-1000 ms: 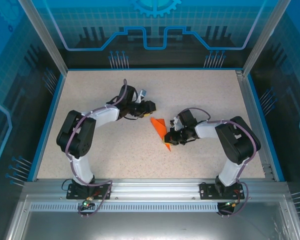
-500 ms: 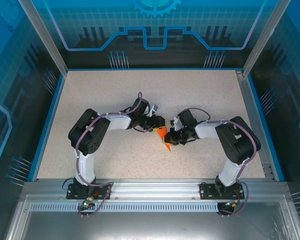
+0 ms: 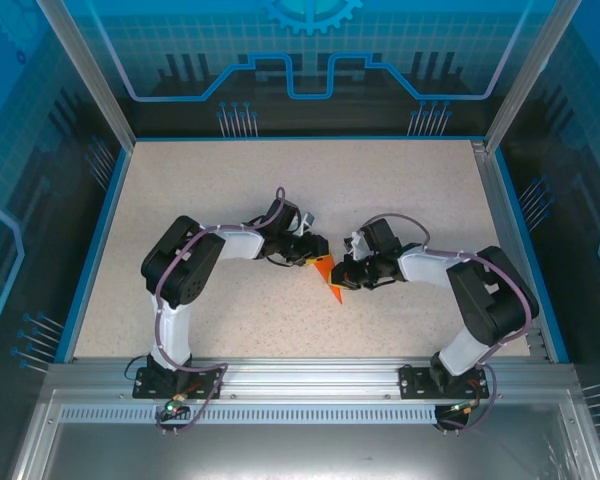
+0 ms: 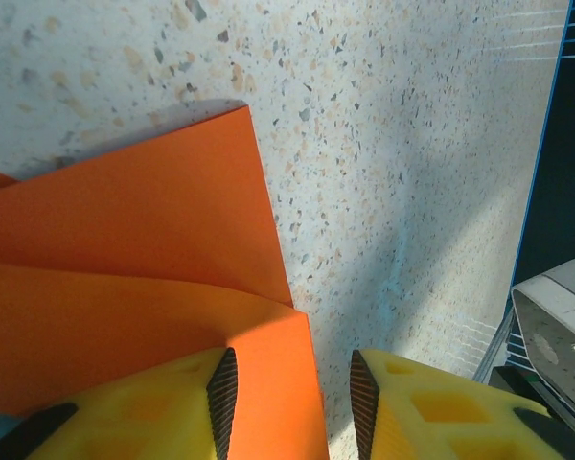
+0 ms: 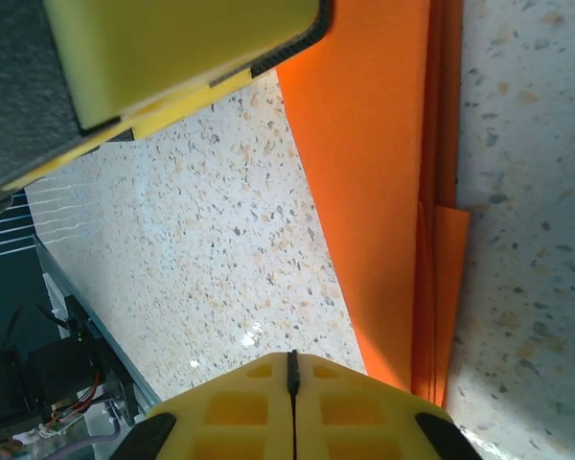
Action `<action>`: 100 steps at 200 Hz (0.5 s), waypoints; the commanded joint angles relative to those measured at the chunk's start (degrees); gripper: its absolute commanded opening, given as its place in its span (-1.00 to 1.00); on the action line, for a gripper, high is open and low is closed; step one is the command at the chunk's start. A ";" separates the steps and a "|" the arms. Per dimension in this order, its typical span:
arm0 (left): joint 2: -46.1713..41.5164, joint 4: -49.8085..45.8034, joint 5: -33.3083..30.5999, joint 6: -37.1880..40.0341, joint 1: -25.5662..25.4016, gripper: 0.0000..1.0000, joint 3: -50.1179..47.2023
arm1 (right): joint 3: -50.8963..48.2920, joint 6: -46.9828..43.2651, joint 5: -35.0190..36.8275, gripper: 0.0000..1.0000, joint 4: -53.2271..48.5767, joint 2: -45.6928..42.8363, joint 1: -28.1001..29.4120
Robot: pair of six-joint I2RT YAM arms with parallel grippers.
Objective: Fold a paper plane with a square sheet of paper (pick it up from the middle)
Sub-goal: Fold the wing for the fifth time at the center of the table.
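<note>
Right, at the bottom edge of the left wrist view we have the left gripper (image 4: 292, 383). Its yellow fingers (image 4: 153, 412) stand a narrow gap apart, and the top flap of the folded orange sheet (image 4: 125, 240) pokes into that gap, not pinched. At the bottom of the right wrist view the right gripper (image 5: 292, 372) has its jaws pressed together, just a thin seam between them. The sheet (image 5: 374, 144) runs up the right half of that frame, just beside the tip, and we cannot tell whether the tip pins it. From above, the sheet (image 3: 327, 272) lies centre frame on the speckled table (image 3: 200, 180), between the left gripper (image 3: 315, 253) and the right gripper (image 3: 346, 277), with the blue-lit enclosure wall (image 3: 310, 60) across the top.

What worries us: if those left jaws bite on the flap's very edge, we reckon the thin paper crumples or slips free. If the right tip is not truly holding the sheet down, any tug drags the whole thing and the crease lands crooked. The two grippers are also very near each other, so a bump is possible.

The count:
- one sheet, in several layers along its right edge
- two arms
- two grippers
- two fingers apiece
- one table
</note>
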 commanded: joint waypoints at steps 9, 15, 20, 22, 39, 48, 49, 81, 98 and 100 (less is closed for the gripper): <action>2.80 -4.23 -3.20 0.07 -0.17 -0.21 0.12 | -2.23 -1.16 -1.58 -0.86 -2.16 2.35 -0.04; 2.80 -4.40 -3.39 0.03 -0.12 -0.22 0.16 | -2.55 -1.24 -1.51 -0.86 -2.14 2.83 -0.01; 2.75 -4.50 -3.45 -0.02 -0.12 -0.22 0.19 | -2.71 -1.31 -1.35 -0.86 -2.27 3.23 0.06; 2.79 -4.50 -3.50 0.00 -0.06 -0.22 0.20 | -2.82 -1.34 -1.26 -0.86 -2.31 3.34 0.03; 3.02 -5.08 -3.56 -0.14 -0.06 -0.23 0.45 | -4.05 -1.61 -0.31 -0.86 -2.71 3.78 0.07; 3.13 -5.29 -3.77 -0.08 0.05 -0.24 0.46 | -4.89 -1.61 0.14 -0.86 -2.76 3.29 0.05; 3.14 -5.29 -3.82 -0.08 0.09 -0.24 0.47 | -4.96 -1.61 0.15 -0.86 -2.71 3.26 0.07; 3.26 -5.42 -4.06 -0.26 0.63 -0.27 -0.05 | -7.11 -1.19 -0.32 -0.83 -2.43 0.16 0.05; 3.32 -5.53 -3.97 -0.14 0.89 -0.27 -0.23 | -7.89 -1.26 -0.53 -0.80 -2.68 -1.28 0.19; 3.35 -5.59 -3.98 -0.16 0.88 -0.27 -0.23 | -7.98 -1.26 -0.58 -0.80 -2.69 -1.37 0.18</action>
